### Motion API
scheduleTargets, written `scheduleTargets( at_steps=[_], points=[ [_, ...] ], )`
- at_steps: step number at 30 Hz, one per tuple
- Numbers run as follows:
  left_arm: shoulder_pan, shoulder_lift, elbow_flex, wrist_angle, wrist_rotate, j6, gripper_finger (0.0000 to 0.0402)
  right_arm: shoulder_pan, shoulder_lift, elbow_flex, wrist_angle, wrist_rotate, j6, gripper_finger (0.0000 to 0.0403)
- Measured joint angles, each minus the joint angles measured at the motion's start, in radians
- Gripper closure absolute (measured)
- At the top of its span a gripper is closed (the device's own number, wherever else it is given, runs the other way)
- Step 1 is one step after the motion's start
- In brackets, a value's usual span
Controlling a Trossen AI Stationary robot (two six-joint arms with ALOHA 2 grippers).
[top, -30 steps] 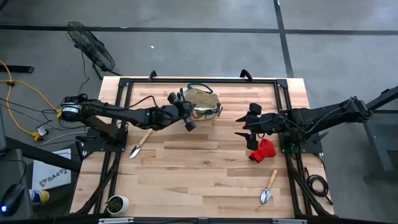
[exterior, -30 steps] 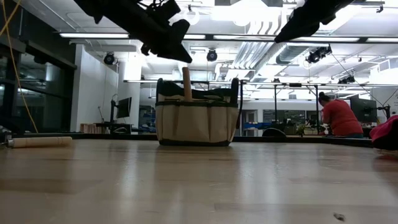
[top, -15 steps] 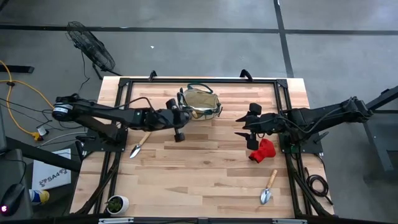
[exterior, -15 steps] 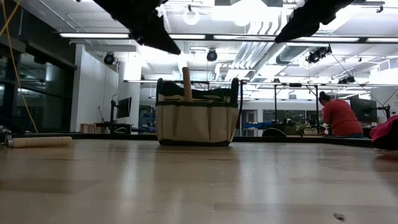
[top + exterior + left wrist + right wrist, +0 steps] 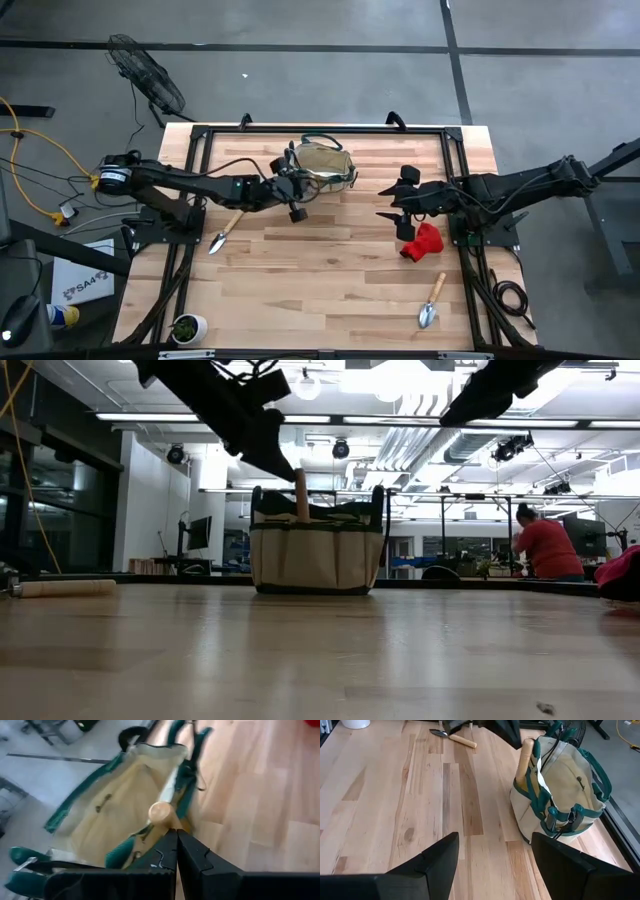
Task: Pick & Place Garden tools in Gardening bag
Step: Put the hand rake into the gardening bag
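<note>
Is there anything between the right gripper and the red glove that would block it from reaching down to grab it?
Nothing visible does. In the high view the right gripper, open, hangs just beside the red glove, with only bare table around the glove. The gardening bag stands apart, farther along the table.

Light wood-plank table (image 5: 330, 270) with a black frame around its edges. Beige gardening bag (image 5: 325, 165) with green trim stood upright near the far edge, roughly mid-width, a wooden handle (image 5: 300, 494) poking out of its top. One wooden-handled trowel (image 5: 226, 231) lay flat on the left side, another trowel (image 5: 432, 301) near the front right corner. Red glove-like item (image 5: 422, 242) lay on the right side. Small white pot (image 5: 188, 327) with a green plant sat at the front left corner.
</note>
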Motion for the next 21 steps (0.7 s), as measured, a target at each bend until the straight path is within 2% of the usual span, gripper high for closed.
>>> scheduleTargets(
  at_steps=[10, 16, 21],
  points=[
    [0.072, 0.004, 0.0, 0.102, 0.018, -0.004, 0.0402, 0.0, 0.0, 0.0, 0.0, 0.0, -0.002, 0.016],
    [0.073, 0.002, 0.0, 0.056, -0.007, -0.014, 0.0402, 0.0, 0.0, 0.0, -0.01, 0.0, -0.002, 0.016],
    [0.056, -0.04, 0.0, -0.01, 0.028, 0.024, 0.0402, 0.0, 0.0, 0.0, -0.027, 0.0, 0.001, 0.016]
  ],
)
